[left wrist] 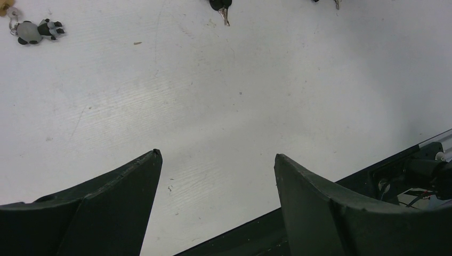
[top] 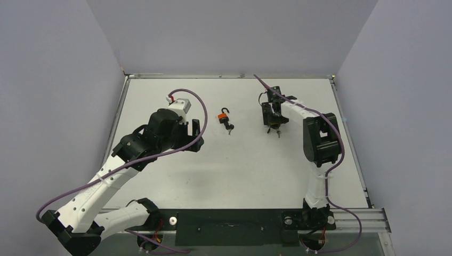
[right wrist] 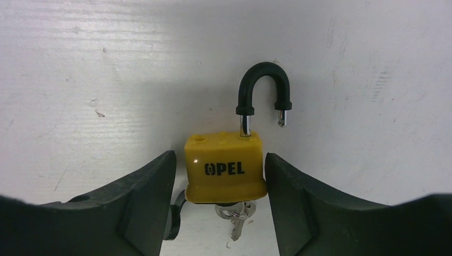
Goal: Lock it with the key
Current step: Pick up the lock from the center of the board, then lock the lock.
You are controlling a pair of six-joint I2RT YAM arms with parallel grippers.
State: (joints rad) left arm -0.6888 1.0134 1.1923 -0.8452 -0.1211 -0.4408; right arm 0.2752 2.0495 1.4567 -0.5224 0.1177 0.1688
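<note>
The right claw [right wrist: 219, 154] stands partly open astride a yellow block-bodied padlock [right wrist: 224, 168] lettered OPEL, one finger against its body and a thin gap at the other, so nothing is gripped. Just beyond the fingertips the black-sleeved shackle [right wrist: 263, 88] stands sprung open, and back towards the wrist a silver key [right wrist: 237, 224] on a ring shows at the body's base, all on the white worktop [right wrist: 80, 80]. Well to this claw's left, a small orange padlock [top: 224, 116] lies between it and the left claw [left wrist: 217, 154], which gapes wide on nothing.
</note>
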